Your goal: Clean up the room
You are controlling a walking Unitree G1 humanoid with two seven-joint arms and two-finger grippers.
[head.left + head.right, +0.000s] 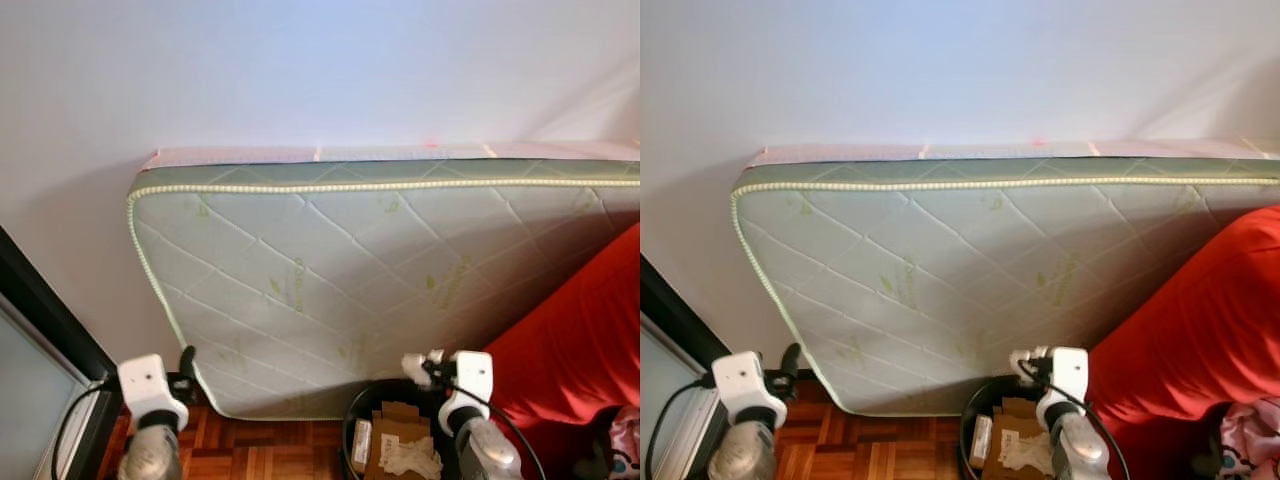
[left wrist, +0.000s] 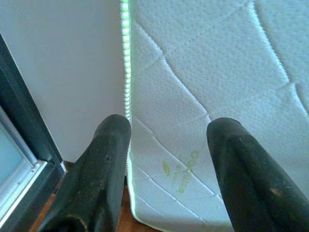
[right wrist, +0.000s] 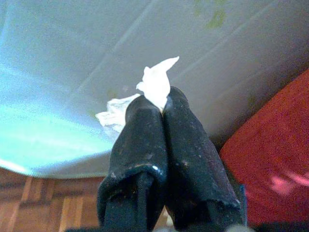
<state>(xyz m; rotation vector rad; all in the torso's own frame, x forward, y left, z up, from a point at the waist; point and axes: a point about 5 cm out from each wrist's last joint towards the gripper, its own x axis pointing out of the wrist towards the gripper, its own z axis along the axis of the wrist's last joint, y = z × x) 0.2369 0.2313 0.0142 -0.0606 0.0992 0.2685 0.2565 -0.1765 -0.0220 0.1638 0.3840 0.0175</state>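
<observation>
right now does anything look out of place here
Yes: a mattress stands on its edge, leaning against the white wall rather than lying flat. The right pincer is shut on a crumpled white tissue, above the black bin holding cardboard scraps.

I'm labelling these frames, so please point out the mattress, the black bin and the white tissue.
mattress [image 1: 400,290]: left eye view, middle of its quilted face.
black bin [image 1: 352,415]: left eye view, left part of its rim.
white tissue [image 3: 157,84]: right wrist view, the wad sticking out past the fingertips of the right tool.
</observation>
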